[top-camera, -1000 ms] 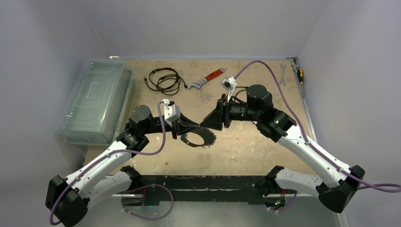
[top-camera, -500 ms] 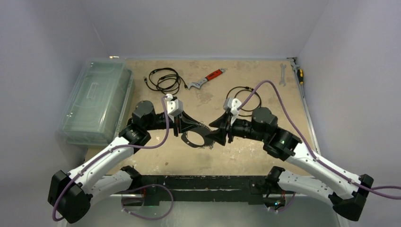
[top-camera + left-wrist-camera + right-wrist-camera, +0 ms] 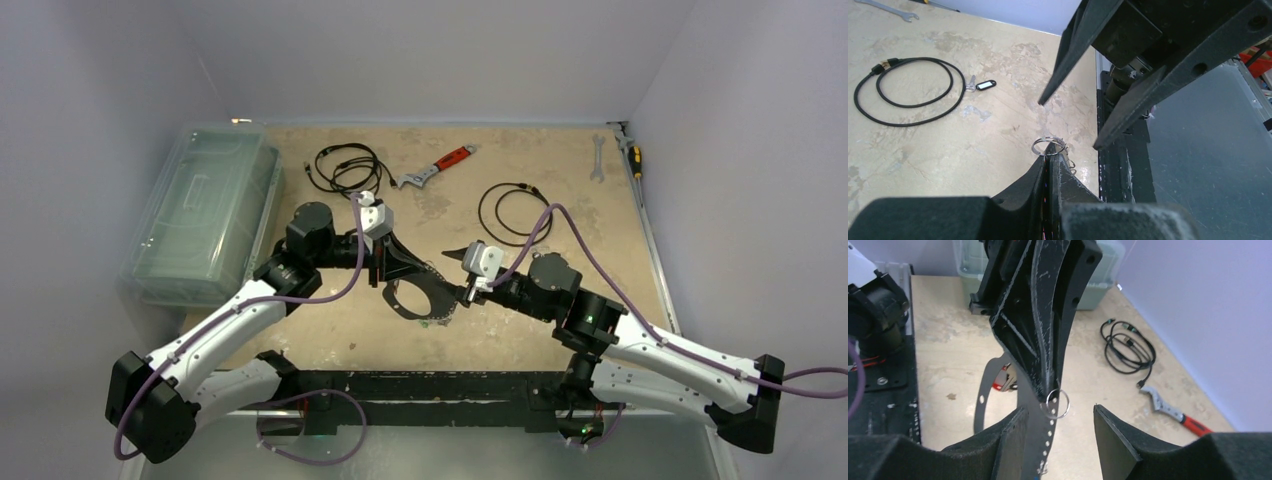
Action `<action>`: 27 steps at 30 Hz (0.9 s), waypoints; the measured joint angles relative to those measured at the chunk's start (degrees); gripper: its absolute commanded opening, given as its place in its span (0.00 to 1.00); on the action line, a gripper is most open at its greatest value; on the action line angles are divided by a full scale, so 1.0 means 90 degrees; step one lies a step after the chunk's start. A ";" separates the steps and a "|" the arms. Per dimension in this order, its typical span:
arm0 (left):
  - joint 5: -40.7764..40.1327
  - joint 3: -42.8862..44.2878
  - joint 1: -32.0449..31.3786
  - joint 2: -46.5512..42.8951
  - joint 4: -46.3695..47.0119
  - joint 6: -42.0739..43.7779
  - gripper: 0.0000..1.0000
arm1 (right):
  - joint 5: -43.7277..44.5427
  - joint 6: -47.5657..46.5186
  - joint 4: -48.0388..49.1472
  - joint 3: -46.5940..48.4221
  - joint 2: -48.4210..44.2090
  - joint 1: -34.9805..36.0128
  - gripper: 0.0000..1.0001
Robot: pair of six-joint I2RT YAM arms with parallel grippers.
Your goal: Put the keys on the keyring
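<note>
My left tool (image 3: 1050, 154) is pressed together on a small ring (image 3: 1068, 405) at its tips, with the keyring's (image 3: 982, 392) perforated band just behind. The small ring faces my right tool (image 3: 1059, 412), whose spread fingers stand either side of it. A second ago that tool sat off the keyring's right side. A dark-tagged key (image 3: 979, 85) lies well apart from the keyring on the tabletop, beside the cable (image 3: 915, 59).

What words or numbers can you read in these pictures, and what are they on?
No text can be read anywhere.
Key tag: its white label is too small to read.
Wrench: no words show on its red handle.
Box: no label shows.
</note>
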 measured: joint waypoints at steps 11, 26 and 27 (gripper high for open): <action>0.0095 0.0126 0.0000 0.0087 -0.0134 -0.0061 0.00 | 0.0182 -0.0670 0.0112 0.0000 0.0250 0.0219 0.50; 0.0114 0.0134 0.0000 0.0141 -0.0328 -0.0066 0.00 | 0.0362 -0.0981 0.0034 0.0000 0.0590 0.0389 0.21; 0.0117 0.0134 0.0000 0.0158 -0.0347 -0.0066 0.00 | 0.0391 -0.0991 0.0032 0.0000 0.0595 0.0389 0.18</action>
